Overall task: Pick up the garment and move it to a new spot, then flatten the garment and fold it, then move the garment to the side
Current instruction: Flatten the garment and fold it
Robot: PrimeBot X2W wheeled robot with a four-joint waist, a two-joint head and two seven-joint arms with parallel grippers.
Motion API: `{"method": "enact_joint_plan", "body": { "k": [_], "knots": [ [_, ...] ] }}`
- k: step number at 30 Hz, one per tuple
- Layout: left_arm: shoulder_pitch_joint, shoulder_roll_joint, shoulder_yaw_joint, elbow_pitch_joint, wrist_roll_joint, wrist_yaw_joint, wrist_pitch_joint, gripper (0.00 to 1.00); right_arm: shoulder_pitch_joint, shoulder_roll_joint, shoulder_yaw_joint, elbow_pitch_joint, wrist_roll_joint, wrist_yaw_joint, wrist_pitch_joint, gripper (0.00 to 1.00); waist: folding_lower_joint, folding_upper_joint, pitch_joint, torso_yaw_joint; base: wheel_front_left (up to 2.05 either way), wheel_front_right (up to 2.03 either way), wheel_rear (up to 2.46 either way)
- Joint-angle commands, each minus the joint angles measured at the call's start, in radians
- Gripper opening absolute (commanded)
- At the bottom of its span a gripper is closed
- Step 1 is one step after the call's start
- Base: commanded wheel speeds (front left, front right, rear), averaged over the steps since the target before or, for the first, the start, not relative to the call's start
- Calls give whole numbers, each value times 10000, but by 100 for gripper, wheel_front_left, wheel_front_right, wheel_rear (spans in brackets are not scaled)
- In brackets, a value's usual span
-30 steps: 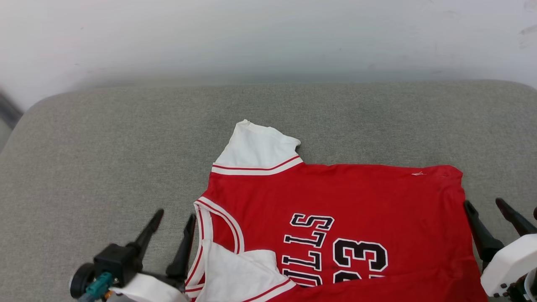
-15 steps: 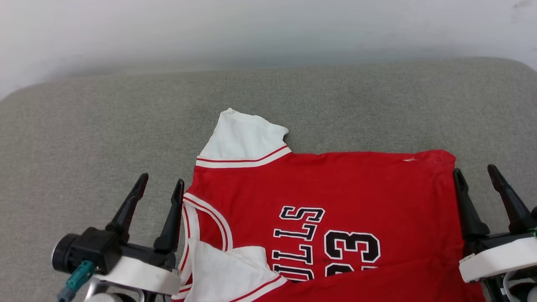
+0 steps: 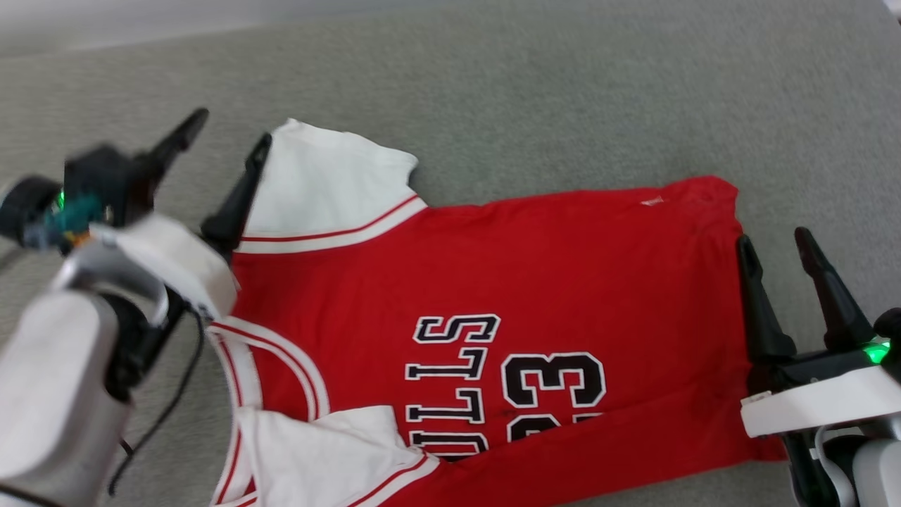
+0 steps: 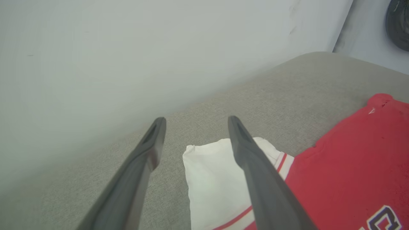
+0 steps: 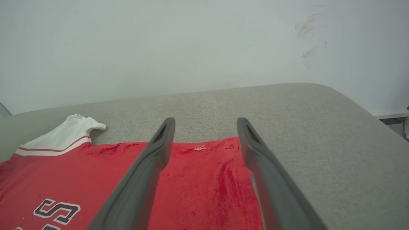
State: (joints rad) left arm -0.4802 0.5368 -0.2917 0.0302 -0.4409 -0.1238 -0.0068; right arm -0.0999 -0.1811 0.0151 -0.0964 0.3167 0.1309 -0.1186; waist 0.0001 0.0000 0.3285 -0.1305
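The left gripper (image 3: 231, 130) hovered empty, its fingers wide apart, the inner one over the white sleeve (image 3: 331, 183). The jersey (image 3: 528, 267) lay on the cushion with its near side folded over. The right gripper (image 3: 773, 239), likewise spread and empty, stood just beside its hem.

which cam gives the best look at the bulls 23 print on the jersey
Head view: the lettering and number 23 show on the red garment, partly hidden by a fold. The left wrist view clips it to one letter's corner, the right wrist view to mostly the S.
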Motion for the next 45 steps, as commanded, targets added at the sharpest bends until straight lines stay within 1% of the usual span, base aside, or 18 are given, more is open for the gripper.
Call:
{"method": "enact_joint_plan", "body": {
  "k": [1,4,6,8,10,13,17,21,25,26,27,28,30,33,38,41,45],
  "knots": [
    [-846,449,-372,202,-448,-52,917,100,-209,111,103,165,22,-4,-155,100,-1,0,681,-604,0,0,0],
    [-2067,1159,-1074,472,-1498,-62,2689,100,-457,166,299,425,-58,-4,-326,100,-1,0,1026,-911,0,0,0],
    [-2787,1576,-1324,897,-2374,-50,4191,100,-603,239,429,569,-61,-4,-432,100,-1,0,1242,-1108,0,0,0],
    [-3453,1770,-1245,1356,-3161,-29,5737,100,-740,295,558,715,-30,-4,-530,100,-1,0,1429,-1319,0,0,0],
    [-4047,1886,-1192,1626,-3690,19,6955,100,-866,410,649,839,94,-4,-610,100,-1,0,1628,-1522,0,0,0],
    [-4599,2155,-1300,1853,-3898,195,8213,100,-943,417,738,1044,99,-4,-716,100,-1,0,1905,-1753,0,0,0],
    [-5050,2390,-1442,2090,-3938,281,9127,100,-1069,504,825,1281,70,-4,-873,100,-1,0,2203,-1990,0,0,0],
    [-5147,2546,-1560,2307,-3772,432,9456,100,-1151,575,885,1485,101,-4,-1000,100,-1,0,2416,-2153,0,0,0],
    [-5102,2637,-1690,2508,-3662,488,9645,100,-1212,611,940,1585,87,-4,-1058,100,-1,0,2541,-2200,0,0,0],
    [-5021,2629,-1755,2591,-3682,523,9772,83,-1225,616,945,1609,82,-4,-1085,100,-1,0,2571,-2204,0,0,0],
    [-4935,2635,-1801,2652,-3738,527,9872,33,-1231,618,949,1634,73,-4,-1107,100,-1,0,2592,-2202,0,0,0],
    [-4856,2600,-1808,2718,-3816,540,9928,0,-1239,621,949,1652,61,-4,-1111,100,-1,0,2609,-2195,0,0,0],
    [-4724,2473,-1799,2746,-3925,513,9834,0,-1254,602,912,1698,18,-4,-1124,100,-1,0,2601,-2144,0,0,0],
    [-4640,2341,-1729,2704,-3907,456,9359,0,-1259,479,832,1731,-39,-4,-1052,100,-1,0,2484,-1995,0,0,0],
    [-4655,2007,-1565,2405,-3798,266,7951,0,-1277,178,736,1569,-142,-4,-715,100,-1,0,2054,-1614,0,0,0],
    [-4477,1808,-1604,2151,-3774,134,7186,0,-1247,-169,737,1384,-194,-4,-223,100,-1,0,1713,-1317,0,0,0],
    [-4145,1587,-1671,1586,-4018,3,6381,0,-1263,-866,806,1058,-63,-4,990,100,-1,0,1267,-883,0,0,0]
  ]
}}
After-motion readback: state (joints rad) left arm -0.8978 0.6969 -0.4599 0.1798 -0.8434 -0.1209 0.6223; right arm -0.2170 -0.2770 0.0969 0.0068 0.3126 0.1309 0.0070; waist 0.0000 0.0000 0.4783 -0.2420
